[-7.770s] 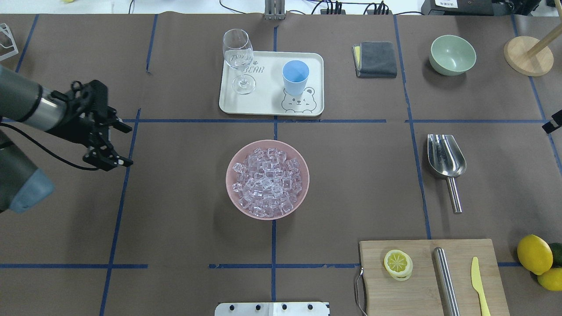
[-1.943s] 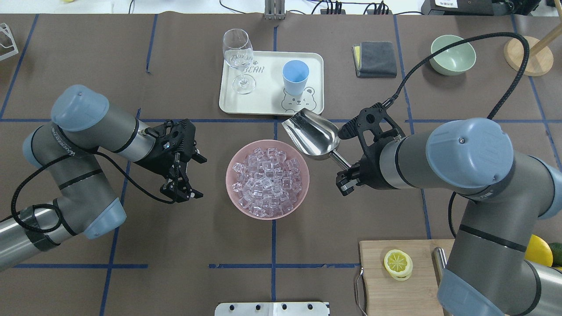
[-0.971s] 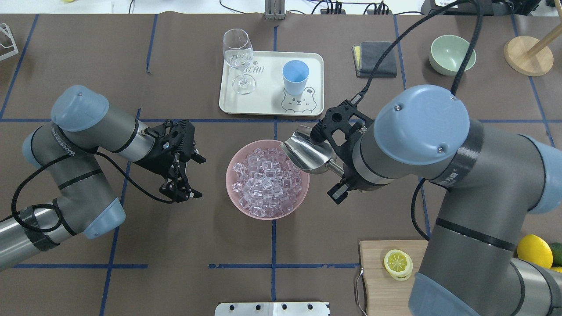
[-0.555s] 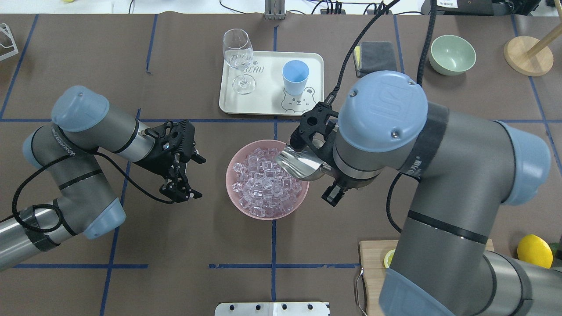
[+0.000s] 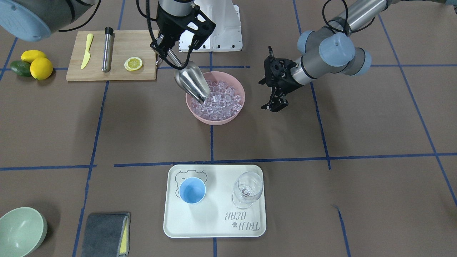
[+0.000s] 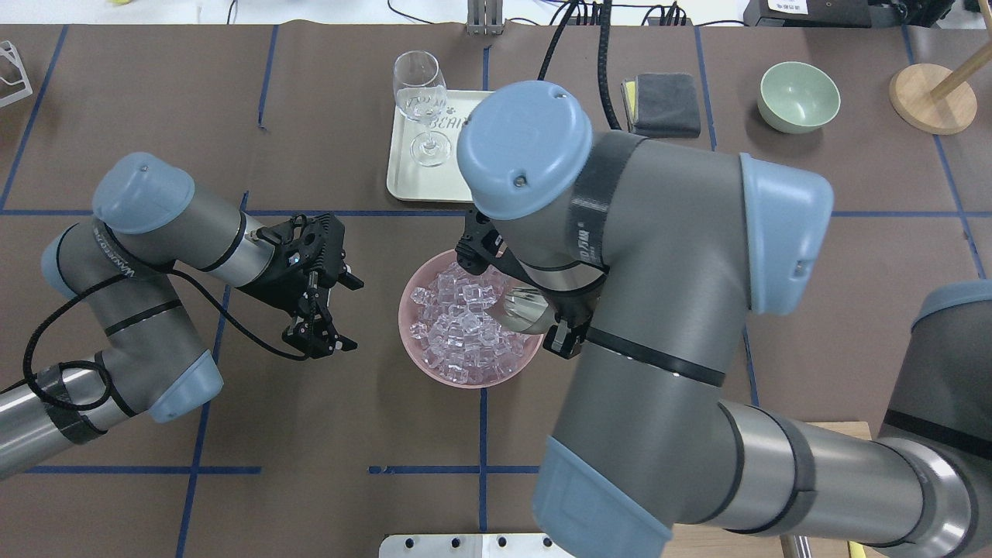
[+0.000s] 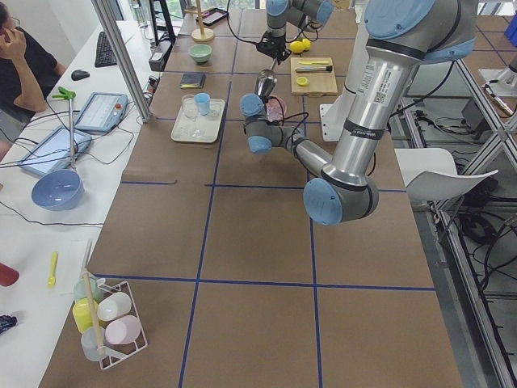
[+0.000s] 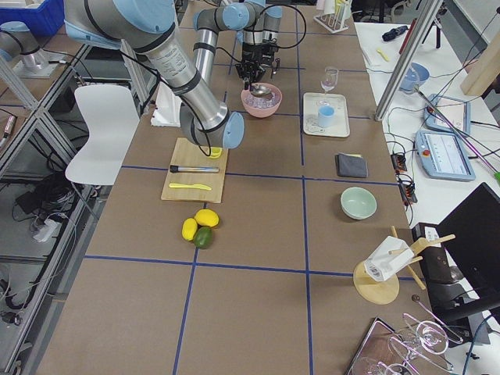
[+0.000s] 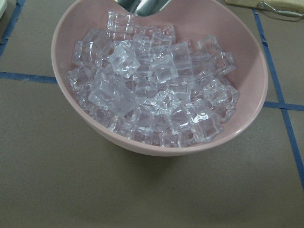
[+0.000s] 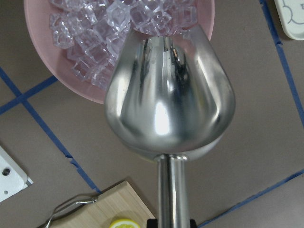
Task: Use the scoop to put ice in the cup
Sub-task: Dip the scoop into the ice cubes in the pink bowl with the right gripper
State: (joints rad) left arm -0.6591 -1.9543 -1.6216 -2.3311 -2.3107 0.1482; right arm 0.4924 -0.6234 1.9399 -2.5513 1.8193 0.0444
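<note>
Scoop (image 5: 192,84) mouth is down in the ice (image 5: 219,100), going in over the pink bowl's (image 5: 214,120) rim on my right side, with the trough tilted steeply. My right hand (image 5: 165,50) is clamped on the thin handle, wrist up over the bowl's edge. My left hand (image 6: 345,314) hovers off the bowl's other side, jaws spread, holding nothing, apart from the rim. Bare counter (image 5: 142,135) runs from bowl to tray (image 5: 214,228), with a blue tape line across it. The cup (image 5: 192,190) stands upright on the tray beside the wine glass (image 5: 247,189), well apart from the bowl. The tray reads "BEAR".
</note>
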